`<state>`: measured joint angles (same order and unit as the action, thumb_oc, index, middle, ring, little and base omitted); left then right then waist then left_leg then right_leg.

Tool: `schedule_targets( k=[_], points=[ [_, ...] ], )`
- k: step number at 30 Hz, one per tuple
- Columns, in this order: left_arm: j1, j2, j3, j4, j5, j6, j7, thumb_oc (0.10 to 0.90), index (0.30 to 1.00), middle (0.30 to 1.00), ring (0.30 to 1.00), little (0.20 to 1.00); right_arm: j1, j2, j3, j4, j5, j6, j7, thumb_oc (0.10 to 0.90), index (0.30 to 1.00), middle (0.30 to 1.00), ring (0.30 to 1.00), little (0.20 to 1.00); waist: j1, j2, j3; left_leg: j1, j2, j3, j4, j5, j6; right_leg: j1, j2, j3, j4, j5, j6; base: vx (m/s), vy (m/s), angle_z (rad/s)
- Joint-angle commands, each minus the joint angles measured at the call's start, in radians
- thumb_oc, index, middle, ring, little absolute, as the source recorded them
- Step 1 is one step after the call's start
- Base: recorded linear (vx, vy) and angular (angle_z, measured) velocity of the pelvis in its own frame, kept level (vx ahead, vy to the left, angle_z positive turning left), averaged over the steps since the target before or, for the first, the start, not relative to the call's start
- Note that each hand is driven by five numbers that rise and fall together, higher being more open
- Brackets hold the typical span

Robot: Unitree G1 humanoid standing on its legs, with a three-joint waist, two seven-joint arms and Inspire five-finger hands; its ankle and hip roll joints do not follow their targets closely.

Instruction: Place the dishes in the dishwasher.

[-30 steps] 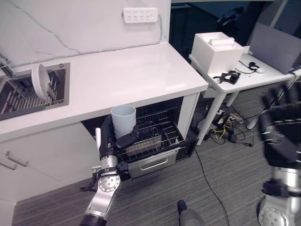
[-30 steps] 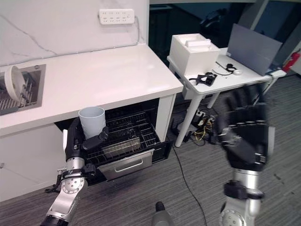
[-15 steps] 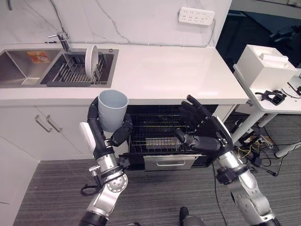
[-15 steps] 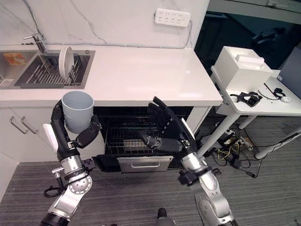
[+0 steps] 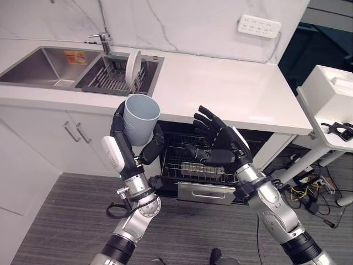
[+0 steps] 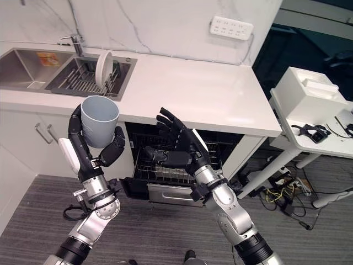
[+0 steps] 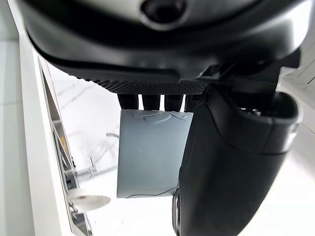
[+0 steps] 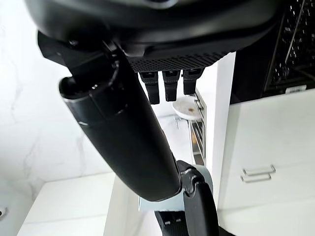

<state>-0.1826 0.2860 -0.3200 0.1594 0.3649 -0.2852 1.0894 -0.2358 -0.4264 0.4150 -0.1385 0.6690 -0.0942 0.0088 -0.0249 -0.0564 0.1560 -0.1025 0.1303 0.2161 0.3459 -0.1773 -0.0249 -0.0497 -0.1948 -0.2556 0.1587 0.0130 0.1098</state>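
Observation:
A pale grey-blue cup [image 5: 140, 117] is held upright in my left hand [image 5: 126, 146], fingers and thumb curled round it, in front of the counter edge and left of the dishwasher opening; it also shows past the fingers as the cup [image 7: 150, 152]. My right hand [image 5: 217, 146] hangs open with spread fingers in front of the open dishwasher [image 5: 190, 160], holding nothing. The pulled-out wire rack [image 6: 176, 175] sits below it. A white plate [image 5: 132, 66] stands on edge in the sink's drying rack [image 5: 113, 80].
White counter [image 5: 231, 91] runs above the dishwasher, with a steel sink [image 5: 41, 61] and tap [image 5: 102, 40] at the left. Cabinet doors with handles [image 5: 77, 132] stand left of the opening. A white side table [image 5: 336, 118] with a box stands at the right.
The camera has swung left, bringing the sink into view. My left hand has lifted the cup higher. My right hand has come in and now hovers open before the dishwasher.

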Motion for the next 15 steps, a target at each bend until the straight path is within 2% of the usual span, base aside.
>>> schedule_targets(
  k=[1,15],
  points=[
    [-0.134,0.000,-0.048,-0.055,0.056,-0.097,-0.001,0.400,0.300,0.300,0.300,0.300,-0.135,0.041,-0.039,-0.031,0.008,-0.069,-0.018,0.800,0.900,0.900,0.900,0.900,0.012,0.013,-0.048,0.028,-0.012,-0.063,-0.046,-0.059,-0.025,0.031,0.005,0.009,0.141,-0.215,0.014,0.01,-0.014,0.17],
    [-0.159,0.002,-0.131,-0.080,0.038,-0.088,-0.070,0.400,0.300,0.300,0.300,0.300,-0.240,0.074,0.006,0.005,0.047,-0.045,-0.062,0.800,0.900,0.900,0.900,0.900,0.039,0.012,-0.045,0.023,-0.021,-0.085,-0.046,-0.059,-0.019,0.039,0.007,0.005,0.141,-0.218,0.012,0.00,-0.011,0.06]
  ],
)
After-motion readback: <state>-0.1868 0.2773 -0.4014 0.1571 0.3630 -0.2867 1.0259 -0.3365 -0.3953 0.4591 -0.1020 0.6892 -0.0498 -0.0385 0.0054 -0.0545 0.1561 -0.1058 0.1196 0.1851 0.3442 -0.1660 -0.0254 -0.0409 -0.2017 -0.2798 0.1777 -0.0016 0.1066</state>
